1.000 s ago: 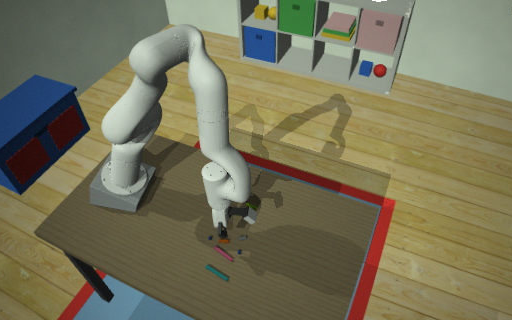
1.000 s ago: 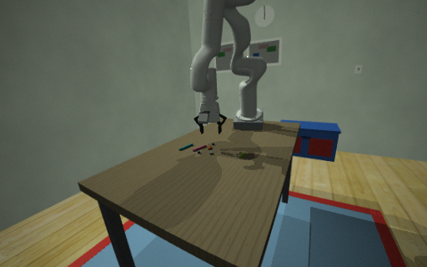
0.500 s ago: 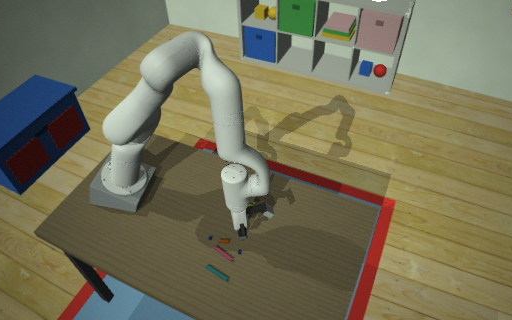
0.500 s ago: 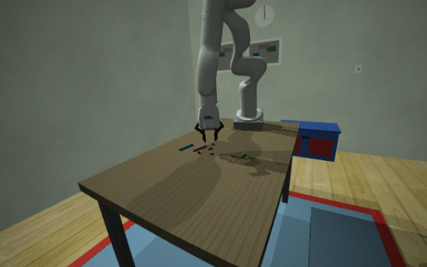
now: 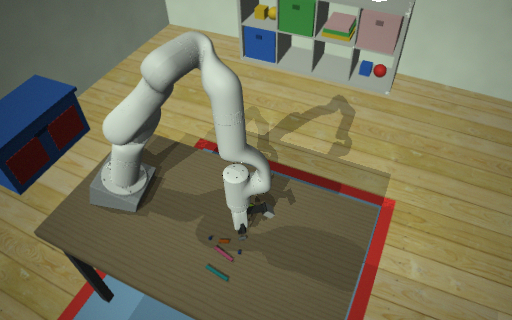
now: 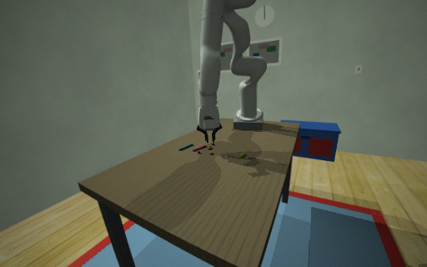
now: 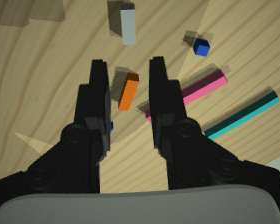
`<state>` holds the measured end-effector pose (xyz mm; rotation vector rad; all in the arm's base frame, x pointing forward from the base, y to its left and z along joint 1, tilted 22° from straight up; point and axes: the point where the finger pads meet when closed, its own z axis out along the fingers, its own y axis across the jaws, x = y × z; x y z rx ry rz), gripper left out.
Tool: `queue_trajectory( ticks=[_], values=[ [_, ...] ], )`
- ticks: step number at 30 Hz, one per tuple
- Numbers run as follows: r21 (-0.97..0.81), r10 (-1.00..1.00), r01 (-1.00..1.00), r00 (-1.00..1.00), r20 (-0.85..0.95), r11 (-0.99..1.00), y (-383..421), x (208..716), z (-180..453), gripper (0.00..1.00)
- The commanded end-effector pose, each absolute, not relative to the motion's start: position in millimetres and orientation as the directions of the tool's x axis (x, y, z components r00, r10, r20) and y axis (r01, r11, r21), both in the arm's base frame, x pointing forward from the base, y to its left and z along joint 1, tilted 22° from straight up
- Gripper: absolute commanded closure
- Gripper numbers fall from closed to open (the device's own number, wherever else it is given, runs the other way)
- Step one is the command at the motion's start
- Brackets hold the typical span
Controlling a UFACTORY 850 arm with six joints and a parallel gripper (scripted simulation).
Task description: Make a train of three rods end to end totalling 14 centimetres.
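My gripper hangs over a cluster of rods in the middle of the table. It is narrowed but open, with nothing between the fingers. In the wrist view the gripper straddles the orange rod, which lies flat below with room on both sides. A grey rod lies just beyond it. A pink rod and a turquoise rod lie to the right, with a blue rod above them. A second blue rod peeks out beside the left finger. The orange rod, pink rod and turquoise rod also show in the top view.
A lime rod lies apart from the cluster, toward the far side of the table in the top view. The arm's base stands at the table's far left corner. A blue cabinet stands on the floor beside the table.
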<state>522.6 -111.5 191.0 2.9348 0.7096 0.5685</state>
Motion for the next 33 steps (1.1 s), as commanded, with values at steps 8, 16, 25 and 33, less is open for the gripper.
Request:
queue_trajectory(
  ticks=[8, 16, 25, 33],
  values=[
    [0.152, 0.454, 0.428, 0.825, 0.338, -0.891, -111.7, 523.2, 191.8, 0.76],
    [0.152, 0.454, 0.428, 0.825, 0.338, -0.891, -111.7, 523.3, 191.7, 0.76],
    [0.152, 0.454, 0.428, 0.825, 0.337, -0.891, -111.5, 525.2, 187.2, 0.76],
    [0.152, 0.454, 0.428, 0.825, 0.337, -0.891, -111.4, 527.7, 181.4, 0.76]
  ],
)
